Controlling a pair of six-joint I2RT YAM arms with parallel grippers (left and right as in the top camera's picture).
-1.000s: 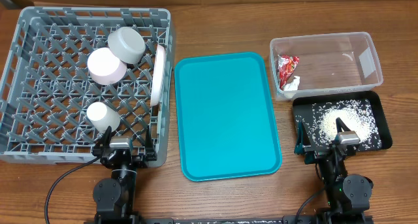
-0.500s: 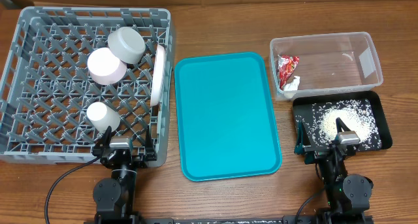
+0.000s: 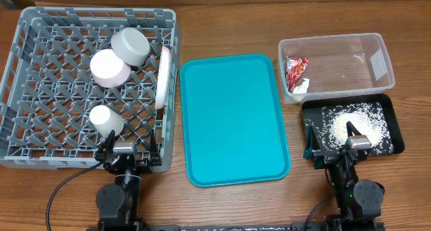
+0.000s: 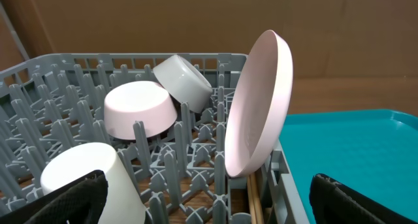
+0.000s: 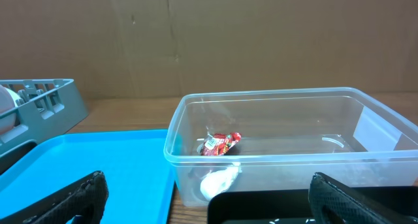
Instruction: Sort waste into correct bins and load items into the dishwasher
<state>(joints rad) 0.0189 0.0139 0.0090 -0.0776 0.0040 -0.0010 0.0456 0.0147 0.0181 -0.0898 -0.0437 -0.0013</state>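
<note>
Four dishes (image 3: pixel 110 68) in rack (image 3: pixel 40 89) ahead of left pincer (image 4: pixel 212 201), ready for wash. Left one, right pincer (image 5: pixel 209 201): wide apart, empty.

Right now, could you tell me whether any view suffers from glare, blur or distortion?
Overhead: evenly lit, sharp, the dish rack leaning outward toward the frame edge. Left wrist: plate crisp, near fingers dark and soft. Right wrist: clear tub shows slight sheen, no harsh glare.

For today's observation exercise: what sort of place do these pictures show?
Likely a lab tabletop staged for dish clearing: a grey dish rack, a clear waste tub, a plain cardboard backdrop.
</note>
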